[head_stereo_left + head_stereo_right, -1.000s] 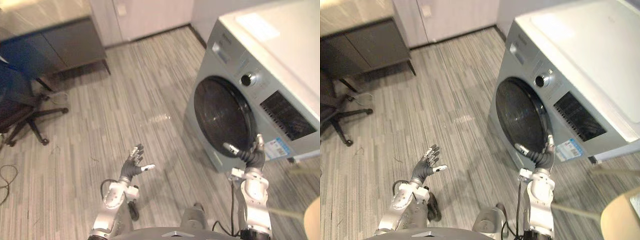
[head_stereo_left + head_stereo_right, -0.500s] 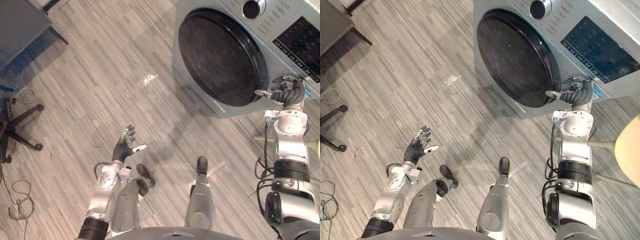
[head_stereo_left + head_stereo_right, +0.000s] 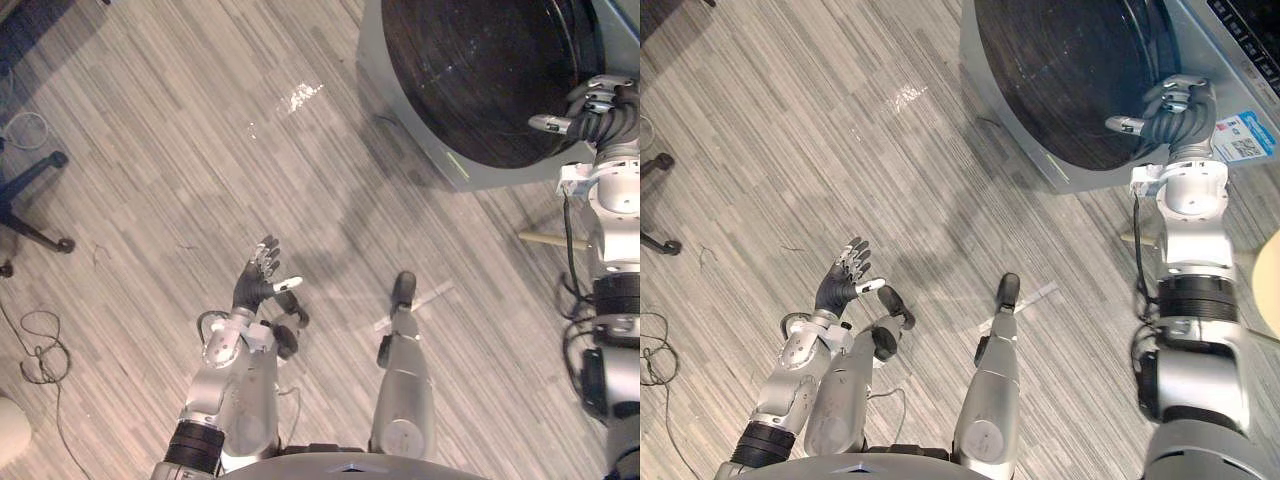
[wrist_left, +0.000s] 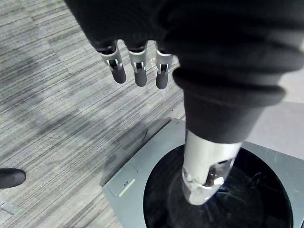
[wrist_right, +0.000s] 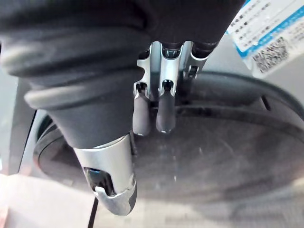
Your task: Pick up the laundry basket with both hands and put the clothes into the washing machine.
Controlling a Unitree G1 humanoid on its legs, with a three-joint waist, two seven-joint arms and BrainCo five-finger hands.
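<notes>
The grey washing machine [image 3: 378,95] stands at the upper right, its dark round door [image 3: 470,70] closed. My right hand [image 3: 1175,110] is at the door's right rim. Its fingers [image 5: 164,109] curl onto that rim [image 5: 213,102], and the thumb sticks out over the glass. Over the wood floor at the lower left, my left hand [image 3: 258,285] hangs open and holds nothing. In the left wrist view its straight fingers [image 4: 137,71] point toward the machine's door [image 4: 261,199].
An office chair's wheeled base [image 3: 30,200] stands at the far left, with a thin cable [image 3: 40,350] lying on the floor below it. A wooden stool leg [image 3: 545,238] and a pale seat edge [image 3: 1272,290] sit at the right, beside the machine. A blue-and-white sticker [image 3: 1240,135] marks the machine's front.
The camera has tilted down and come closer to the machine. My right hand has stayed at the door's right rim. The left hand has stayed open.
</notes>
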